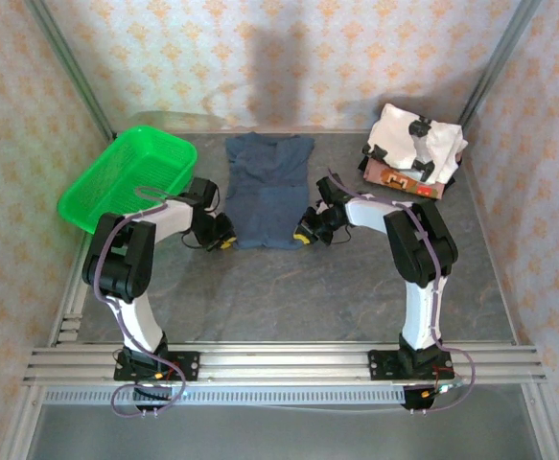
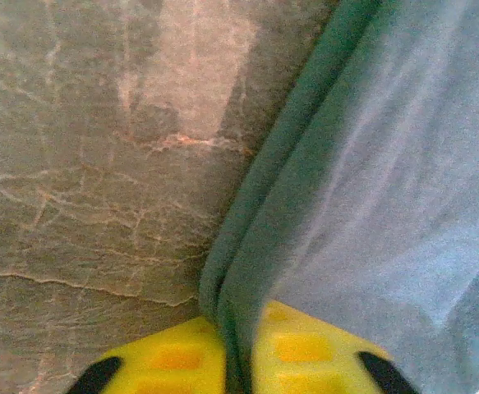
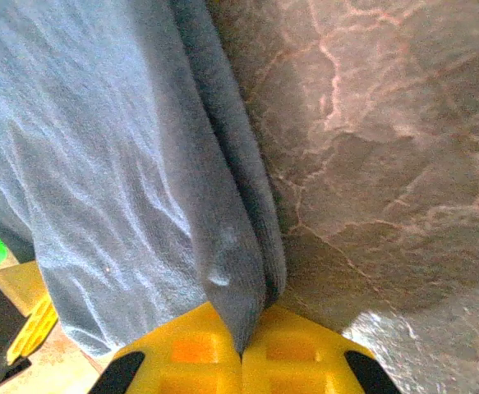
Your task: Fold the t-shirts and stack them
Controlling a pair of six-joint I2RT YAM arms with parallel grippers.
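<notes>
A slate-blue t-shirt (image 1: 267,187) lies flat mid-table, collar toward the back wall. My left gripper (image 1: 223,237) is at its near left corner, closing on the hem; up close the blue cloth (image 2: 370,189) runs down between the yellow fingers (image 2: 177,361). At the near right corner my right gripper (image 1: 305,233) is shut on the hem, the blue cloth (image 3: 116,180) pinched between its yellow fingers (image 3: 297,357). Two folded t-shirts are stacked at the back right: a white one with black patches (image 1: 416,142) on a brown-orange printed one (image 1: 394,178).
A green mesh basket (image 1: 126,176) stands tilted at the back left, beside my left arm. Metal frame posts and patterned walls close in the table on three sides. Bare grey tabletop (image 1: 289,297) stretches between the shirt and the arm bases.
</notes>
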